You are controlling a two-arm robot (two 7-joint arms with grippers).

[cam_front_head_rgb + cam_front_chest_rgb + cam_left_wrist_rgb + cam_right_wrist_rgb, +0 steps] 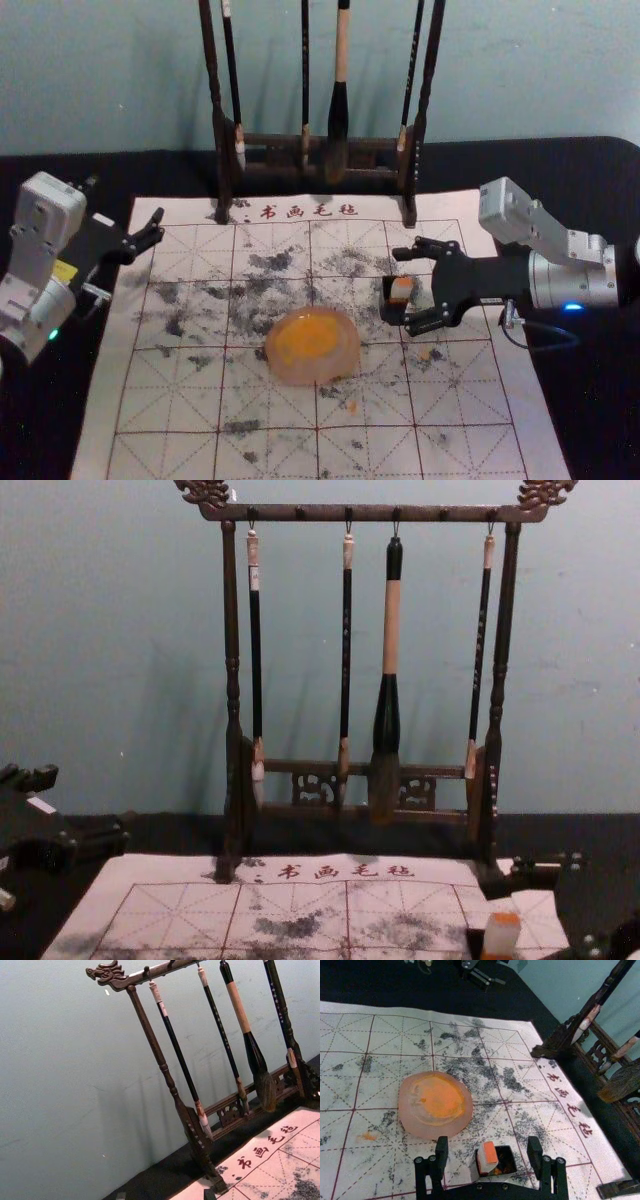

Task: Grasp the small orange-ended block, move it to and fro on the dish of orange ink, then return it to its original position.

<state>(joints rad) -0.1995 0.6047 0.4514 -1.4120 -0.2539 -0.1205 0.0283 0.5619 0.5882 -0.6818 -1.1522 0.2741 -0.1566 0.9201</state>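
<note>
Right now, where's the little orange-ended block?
In the head view, the orange-ended block leans in the small dark box, right of the ink dish, between the right gripper's open fingers.

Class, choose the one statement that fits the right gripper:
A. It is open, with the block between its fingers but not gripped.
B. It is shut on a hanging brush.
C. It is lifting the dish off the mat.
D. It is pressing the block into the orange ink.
A: in the right wrist view the right gripper has its fingers spread wide, with a gap on each side of the block.
</note>
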